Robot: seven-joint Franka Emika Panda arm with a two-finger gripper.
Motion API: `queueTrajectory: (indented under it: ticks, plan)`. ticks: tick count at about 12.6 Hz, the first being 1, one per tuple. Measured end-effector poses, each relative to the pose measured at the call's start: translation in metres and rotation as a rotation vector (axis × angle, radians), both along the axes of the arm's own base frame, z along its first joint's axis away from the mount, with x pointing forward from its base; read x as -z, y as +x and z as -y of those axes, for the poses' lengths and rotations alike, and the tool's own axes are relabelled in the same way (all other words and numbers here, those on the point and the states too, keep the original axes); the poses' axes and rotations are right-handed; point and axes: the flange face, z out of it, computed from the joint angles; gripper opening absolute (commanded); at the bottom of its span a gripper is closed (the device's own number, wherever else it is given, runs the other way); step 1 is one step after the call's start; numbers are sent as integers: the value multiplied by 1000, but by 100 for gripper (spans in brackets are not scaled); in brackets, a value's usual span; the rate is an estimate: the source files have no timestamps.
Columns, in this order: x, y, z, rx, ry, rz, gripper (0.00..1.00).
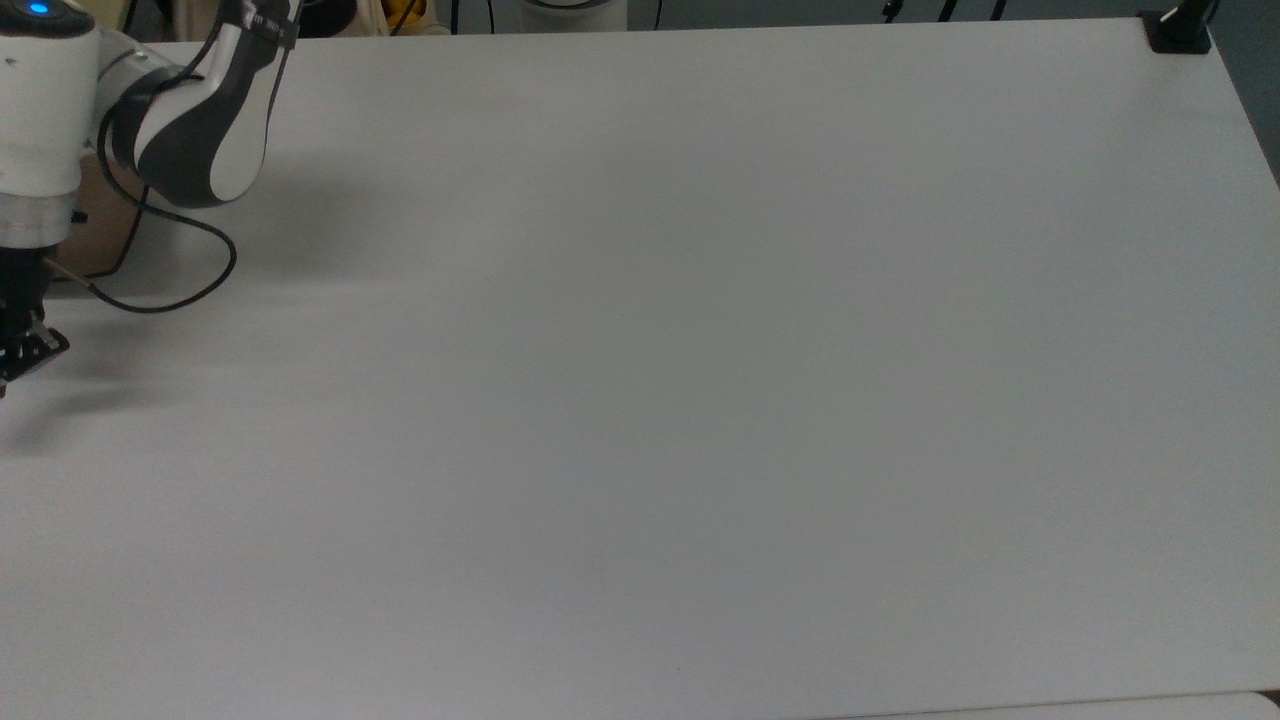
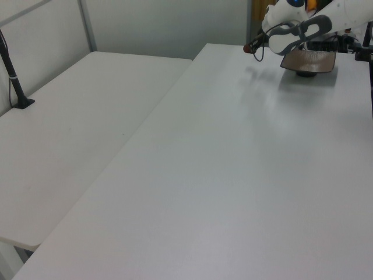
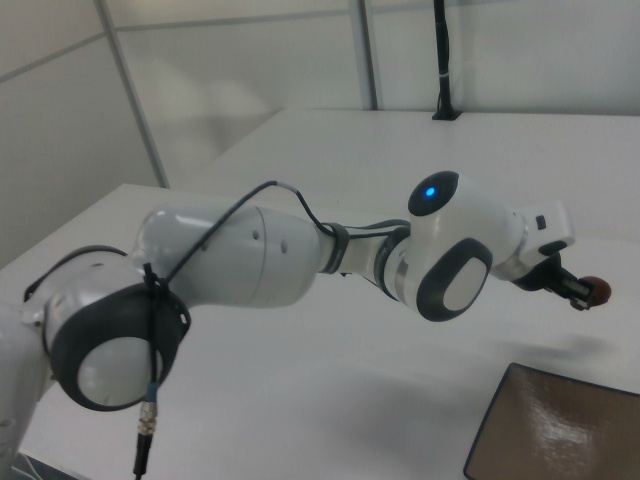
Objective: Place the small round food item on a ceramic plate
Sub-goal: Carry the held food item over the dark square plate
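Top view: the end effector [image 1: 12,350] sits at the top view's left edge, above the white worktop [image 1: 700,350]. A tan corner of the ceramic plate [image 1: 95,235] shows behind the arm's wrist. A black cable [image 1: 170,290] loops from the wrist over the worktop.

Left view: the ceramic plate [image 2: 309,61] rests at the far end of the worktop [image 2: 245,175], its thin dark rim raised on a low foot. The end effector [image 2: 252,48] is held above the surface, just beside the plate on the left view's left. A second white table [image 2: 76,128] adjoins the worktop, with a black post [image 2: 14,81] clamped at its edge.

Right view: the end effector [image 3: 580,290] is clamped on the small round food item [image 3: 598,290], which is clear of the worktop and above and beyond the plate [image 3: 560,430]. Most of the item protrudes past the fingers.

Handling, as judged:
1. The item is small and likely light; load on the grip is minimal.
2. Its slight gloss and rounded form suggest it can slip or roll; hold across the widest part.
3. It may be soft; avoid excess squeeze.
4. The plate is rigid and breakable; release low to prevent rolling off.

The worktop is flat, matte and uncluttered, with pale wall panels behind.
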Motion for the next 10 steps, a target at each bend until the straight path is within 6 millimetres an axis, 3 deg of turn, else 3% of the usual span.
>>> queueTrajectory:
  ticks: [6,10]
  plan:
    - [-50,-74,17,2,29,-123,20]
    - [-38,-138,37,6,46,-217,21]
